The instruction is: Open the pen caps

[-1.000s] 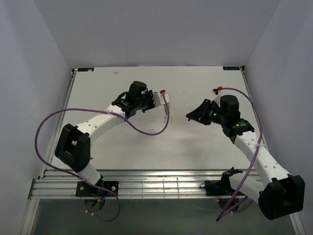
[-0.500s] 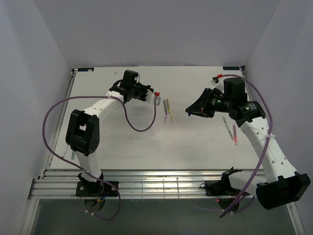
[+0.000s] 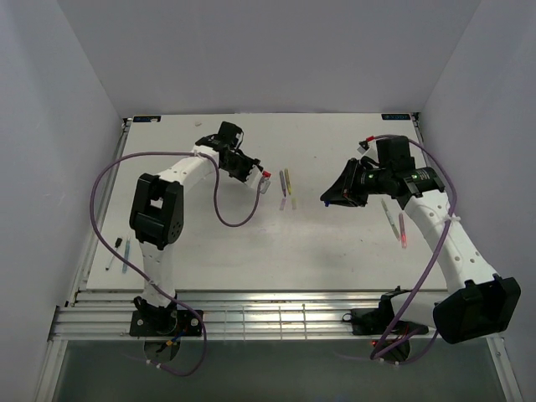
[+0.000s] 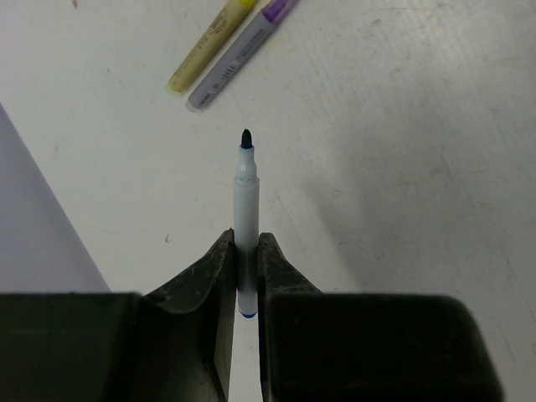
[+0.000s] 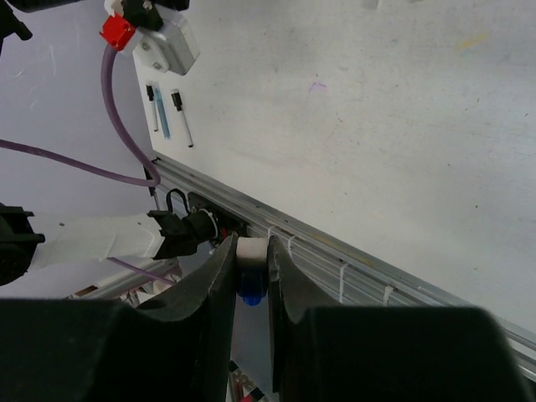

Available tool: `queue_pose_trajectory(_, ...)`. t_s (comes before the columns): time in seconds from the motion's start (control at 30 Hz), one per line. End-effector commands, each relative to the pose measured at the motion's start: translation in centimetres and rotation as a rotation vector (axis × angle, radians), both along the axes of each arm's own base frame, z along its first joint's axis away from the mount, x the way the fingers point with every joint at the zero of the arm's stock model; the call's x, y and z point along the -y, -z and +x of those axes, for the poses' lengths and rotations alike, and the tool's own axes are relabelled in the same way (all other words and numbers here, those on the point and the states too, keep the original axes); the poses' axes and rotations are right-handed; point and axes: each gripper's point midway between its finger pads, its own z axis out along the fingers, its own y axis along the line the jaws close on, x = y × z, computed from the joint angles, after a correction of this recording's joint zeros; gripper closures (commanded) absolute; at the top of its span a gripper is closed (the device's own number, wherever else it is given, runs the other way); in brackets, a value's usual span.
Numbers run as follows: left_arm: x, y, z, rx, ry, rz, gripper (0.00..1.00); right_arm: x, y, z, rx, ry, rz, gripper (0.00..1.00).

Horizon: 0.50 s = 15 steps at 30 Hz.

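My left gripper (image 4: 244,239) is shut on a white pen (image 4: 246,201), which points away from it with its dark blue tip (image 4: 245,138) bare. In the top view the left gripper (image 3: 256,173) hovers over the table's far middle. My right gripper (image 5: 251,243) is shut on a blue pen cap (image 5: 251,280) with a white end; in the top view the right gripper (image 3: 328,201) is right of centre, well apart from the left one. A yellow pen (image 4: 209,46) and a grey pen with a purple end (image 4: 239,50) lie just beyond the held pen's tip.
Two pens (image 3: 286,182) lie in the table's middle with small pieces below them. Two more pens, one pink (image 3: 402,230), lie under the right forearm. Small dark and blue pieces (image 3: 121,249) lie near the left edge. Purple cables (image 3: 230,213) loop from both arms.
The left arm has folded back with its elbow raised, and its gripper drew slightly left. The right arm rose and shifted a little. Both grips stayed shut.
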Motion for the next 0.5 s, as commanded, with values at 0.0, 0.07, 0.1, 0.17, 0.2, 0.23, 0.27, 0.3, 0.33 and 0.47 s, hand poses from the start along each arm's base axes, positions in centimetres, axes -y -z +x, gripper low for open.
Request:
queue_pose_trajectory(0.0, -0.2, -2.0, -2.7, -0.082, 0.154, -0.092, 1.0, 1.1, -1.4, 1.0, 0.118, 0.013, -0.051, 0.92)
queue_pose_trajectory(0.07, 0.3, -1.5, -3.7, -0.074, 0.235, -0.115, 1.0, 1.7, -1.7, 1.1, 0.14, 0.035, -0.062, 0.92)
queue_pose_trajectory(0.1, 0.4, -0.9, -4.1, -0.085, 0.251, -0.112, 1.0, 1.8, -1.7, 1.1, 0.148, 0.041, -0.068, 0.92)
queue_pose_trajectory(0.17, 0.4, 0.6, -4.2, -0.1, 0.276, -0.079, 1.0, 2.1, -1.6, 0.9, 0.164, 0.05, -0.079, 0.92)
queue_pose_trajectory(0.2, 0.8, 0.5, -4.2, -0.098, 0.292, -0.082, 1.0, 2.2, -1.0, 0.7, 0.157, 0.047, -0.088, 0.92)
queue_pose_trajectory(0.23, 1.0, 0.9, -4.6, -0.108, 0.32, -0.081, 1.0, 2.5, -0.7, 0.6, 0.16, 0.052, -0.099, 0.92)
queue_pose_trajectory(0.27, 1.2, 1.7, -4.8, -0.125, 0.333, -0.08, 1.0, 2.8, -0.8, 0.3, 0.175, 0.06, -0.107, 0.92)
queue_pose_trajectory(0.3, 1.6, 2.1, -5.2, -0.133, 0.351, -0.076, 1.0, 3.1, 0.1, -0.1, 0.162, 0.069, -0.121, 0.92)
queue_pose_trajectory(0.33, 1.8, 2.6, -5.6, -0.142, 0.363, -0.063, 1.0, 3.4, 0.3, -0.2, 0.171, 0.081, -0.131, 0.92)
queue_pose_trajectory(0.47, 2.8, 5.0, -6.2, -0.133, 0.422, 0.027, 1.0, 4.3, 1.0, -0.9, 0.195, 0.116, -0.163, 0.92)
